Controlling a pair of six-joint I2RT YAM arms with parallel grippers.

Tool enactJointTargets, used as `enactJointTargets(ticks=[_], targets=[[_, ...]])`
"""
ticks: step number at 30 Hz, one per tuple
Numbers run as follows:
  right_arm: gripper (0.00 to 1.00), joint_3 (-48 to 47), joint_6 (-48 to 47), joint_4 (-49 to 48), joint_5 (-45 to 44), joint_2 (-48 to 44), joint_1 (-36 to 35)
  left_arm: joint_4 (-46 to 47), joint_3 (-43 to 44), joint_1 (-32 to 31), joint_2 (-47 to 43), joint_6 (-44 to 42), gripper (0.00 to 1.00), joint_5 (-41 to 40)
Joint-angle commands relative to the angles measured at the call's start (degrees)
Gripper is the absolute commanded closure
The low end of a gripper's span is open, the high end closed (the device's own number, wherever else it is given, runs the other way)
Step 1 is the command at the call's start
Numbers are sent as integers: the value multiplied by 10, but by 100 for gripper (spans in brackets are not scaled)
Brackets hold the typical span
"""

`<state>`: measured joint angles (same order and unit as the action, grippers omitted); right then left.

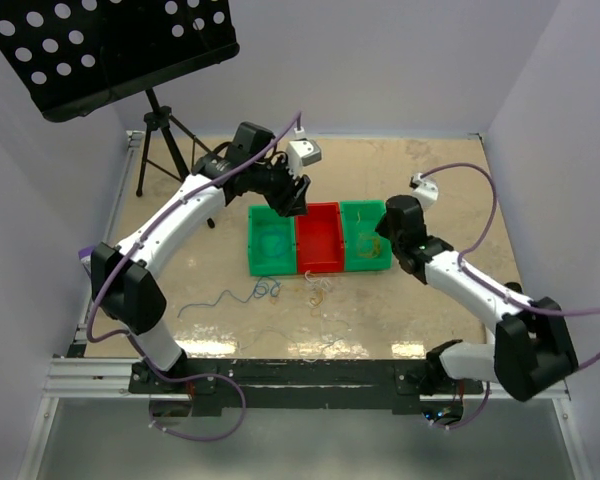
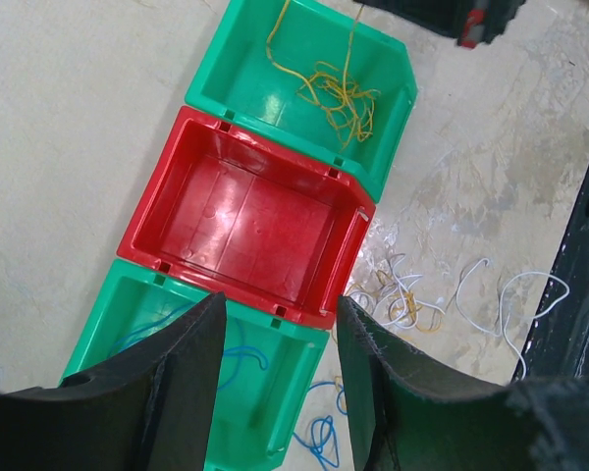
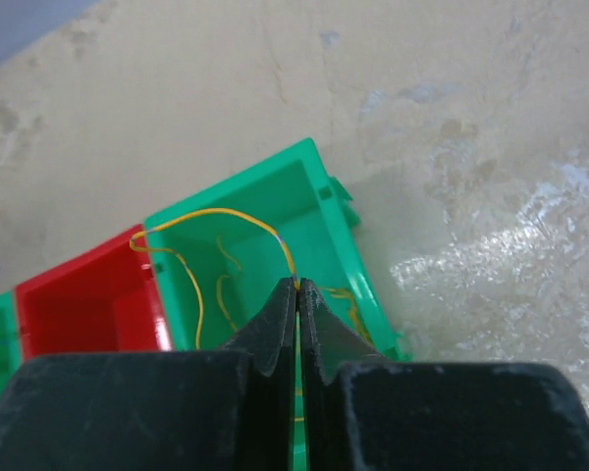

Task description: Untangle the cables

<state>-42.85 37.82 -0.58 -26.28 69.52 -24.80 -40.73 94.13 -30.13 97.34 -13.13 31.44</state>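
Observation:
Three bins stand side by side: a left green bin [image 1: 272, 240] with blue cable [image 2: 238, 353] inside, an empty red bin [image 1: 318, 238], and a right green bin [image 1: 365, 236] with yellow cables [image 2: 336, 93]. My right gripper [image 3: 296, 285] is shut on a yellow cable [image 3: 216, 213] that loops over the right green bin [image 3: 314, 186]. My left gripper [image 2: 277, 319] is open and empty, high above the red bin [image 2: 245, 221] and the left green bin. Loose blue [image 1: 265, 290], white and yellow cables [image 1: 318, 293] lie tangled on the table in front of the bins.
A black music stand [image 1: 110, 50] on a tripod [image 1: 165, 140] stands at the back left. White walls close off the back and sides. A metal rail [image 1: 280, 372] runs along the near edge with both arm bases.

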Motion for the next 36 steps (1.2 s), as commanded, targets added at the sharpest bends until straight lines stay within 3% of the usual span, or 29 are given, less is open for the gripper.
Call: enactJointTargets(ticks=[1,5,13,14,21,27,32,36], targets=[[100,-38,19,49,-61,77,-17,16,-2,2,-28,-7,47,-15],[100,-63,30,75,-104,137,-54,13,-2,2,-29,-8,47,-14],[100,-86,46,83,-105,189,-74,11,-2,6,-30,-7,47,-18],[98,-91,49,86,-104,193,-75,9,-2,7,-30,-7,46,-21],[51,-113,52,116,-81,147,-80,-38,24,23,-19,-33,43,-2],[39,-102,51,135,-31,47,-89,-107,12,37,-26,-111,43,33],[36,-76,59,171,13,-44,-122,-127,-60,42,-58,-168,43,40],[35,-3,73,166,79,-113,-174,-127,-98,42,-77,-187,43,44]])
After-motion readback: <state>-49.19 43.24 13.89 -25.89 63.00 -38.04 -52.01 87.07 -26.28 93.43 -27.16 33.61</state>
